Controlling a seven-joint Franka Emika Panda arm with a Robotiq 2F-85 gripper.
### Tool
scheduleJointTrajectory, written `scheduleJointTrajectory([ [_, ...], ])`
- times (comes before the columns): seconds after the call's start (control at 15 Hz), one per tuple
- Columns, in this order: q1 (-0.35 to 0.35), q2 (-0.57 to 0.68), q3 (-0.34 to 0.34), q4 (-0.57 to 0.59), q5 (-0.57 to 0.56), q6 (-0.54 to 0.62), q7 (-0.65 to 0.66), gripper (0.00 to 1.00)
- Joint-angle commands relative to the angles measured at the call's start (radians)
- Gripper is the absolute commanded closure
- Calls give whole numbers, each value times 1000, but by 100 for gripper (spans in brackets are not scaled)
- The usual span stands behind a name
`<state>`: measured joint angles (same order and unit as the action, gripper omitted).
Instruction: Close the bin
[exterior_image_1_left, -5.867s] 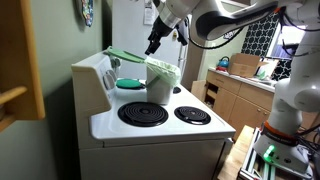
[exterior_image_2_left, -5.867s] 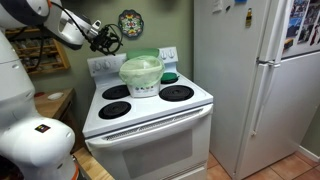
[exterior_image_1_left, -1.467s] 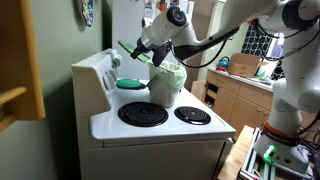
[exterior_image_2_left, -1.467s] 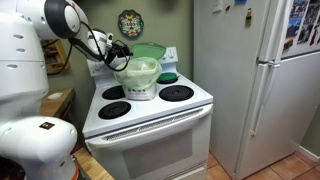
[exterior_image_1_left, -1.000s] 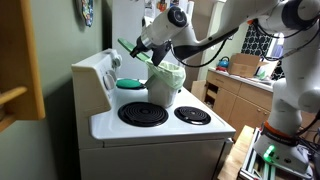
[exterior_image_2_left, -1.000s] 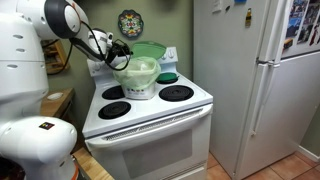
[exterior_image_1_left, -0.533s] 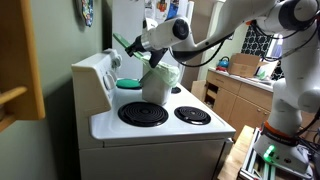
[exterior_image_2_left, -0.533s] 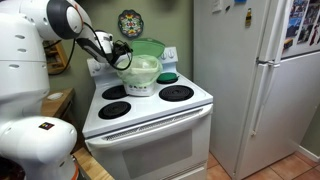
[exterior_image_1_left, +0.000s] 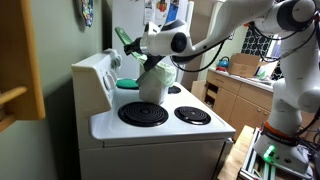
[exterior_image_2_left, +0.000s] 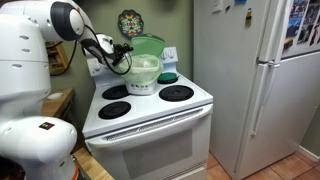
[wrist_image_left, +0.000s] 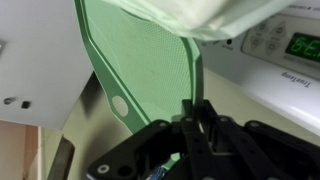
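while the bin (exterior_image_2_left: 143, 72) stands at the back of the white stove worktop (exterior_image_2_left: 140, 110), between the rear burners, its thin light-green lid (exterior_image_2_left: 148, 45) is raised steeply above the opening, not yet down. in both exterior views the lid (exterior_image_1_left: 122, 40) tilts up on the side facing the control panel, and the whitish body of the bin (exterior_image_1_left: 153, 85) sits below it. the pincer (exterior_image_2_left: 122, 52) is at the lid's edge, beside the bin's rim. in the wrist view the lid (wrist_image_left: 140, 70) fills the middle as a broad green sheet. the pincer (wrist_image_left: 198, 108) meets its lower edge, with the bin's pale liner bag above. the dark fingers (wrist_image_left: 188, 118) sit very close together there, but i cannot tell whether they pinch the lid or only press against it. a teal dish (exterior_image_2_left: 170, 77) lies on the worktop just beside the bin. a green clock display (wrist_image_left: 300, 45) glows on the panel.
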<state>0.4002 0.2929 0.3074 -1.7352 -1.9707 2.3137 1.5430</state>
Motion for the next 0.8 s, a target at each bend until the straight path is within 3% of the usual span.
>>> scheduleJointTrajectory([
  [0.0,12,-10,23,-38,-38,-141,157,96],
  [0.33,21,-5,47,-71,-18,-232,231,96],
  [0.6,25,2,63,-76,61,-336,292,96],
  [0.67,6,-5,72,-80,115,-277,270,96],
  [0.73,22,7,61,-52,42,-304,238,87],
])
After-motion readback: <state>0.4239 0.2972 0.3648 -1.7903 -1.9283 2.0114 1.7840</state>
